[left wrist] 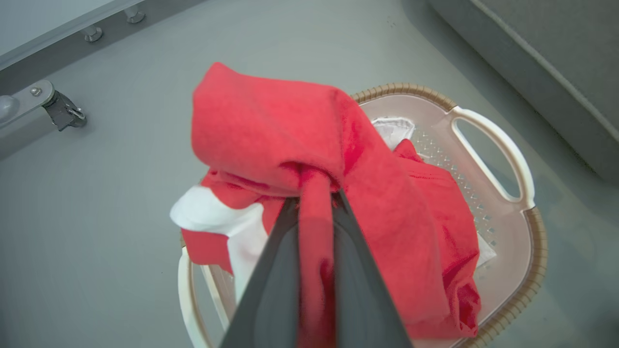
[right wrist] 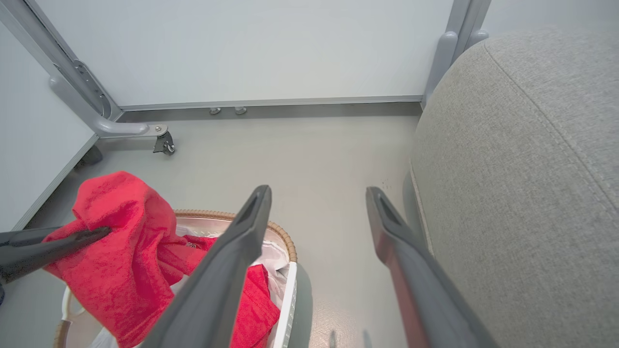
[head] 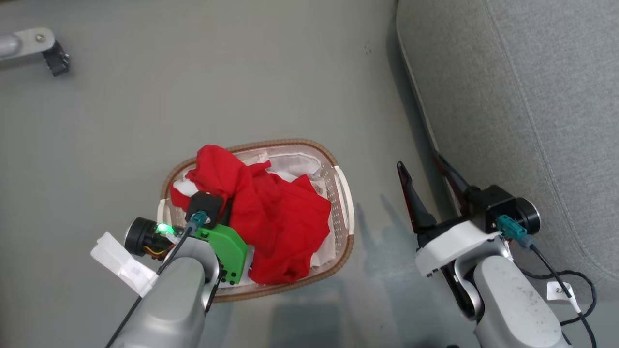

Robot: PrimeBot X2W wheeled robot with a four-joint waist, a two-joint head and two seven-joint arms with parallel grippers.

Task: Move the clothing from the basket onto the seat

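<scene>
The red clothing [head: 271, 212] lies heaped in the white basket with the brown rim [head: 285, 143] on the floor. In the left wrist view my left gripper [left wrist: 315, 193] is shut on a fold of the clothing [left wrist: 271, 121], and that part is raised above the basket [left wrist: 537, 251]. My right gripper [head: 418, 160] is open and holds nothing, between the basket and the grey seat [head: 522, 96]. In the right wrist view its fingers [right wrist: 242, 232] stand wide apart, with the seat [right wrist: 522, 169] at the right and the clothing [right wrist: 121, 251] at the lower left.
White liner fabric [head: 300, 162] lies under the red clothing. A grey frame leg with a caster [head: 53, 55] stands on the floor at the far left. White panels [right wrist: 242, 48] close off the back. A black cable with a tag [head: 561, 290] hangs by my right forearm.
</scene>
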